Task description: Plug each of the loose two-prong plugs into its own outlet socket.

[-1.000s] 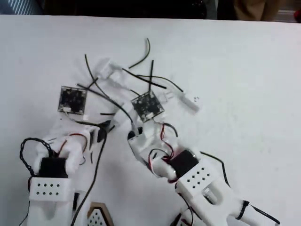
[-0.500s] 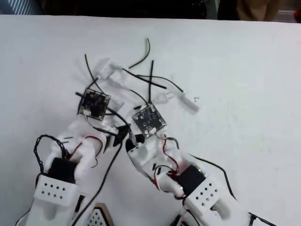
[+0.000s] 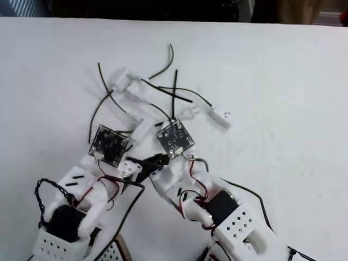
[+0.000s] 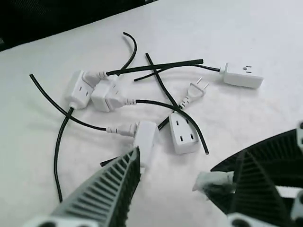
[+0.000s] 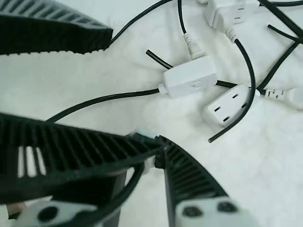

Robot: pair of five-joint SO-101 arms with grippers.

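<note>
In the high view the left arm and right arm are both cut off by the bottom edge. A white socket block shows as a sliver between the two wrist boards, too small to tell its slots.

In the left wrist view the left arm's fingers are cut by the bottom edge. A dark ridged shape is cut by the right edge, and the pale lump before it is blurred beyond telling.

In the right wrist view a socket is cut by the top edge and a plug by the right edge.
</note>
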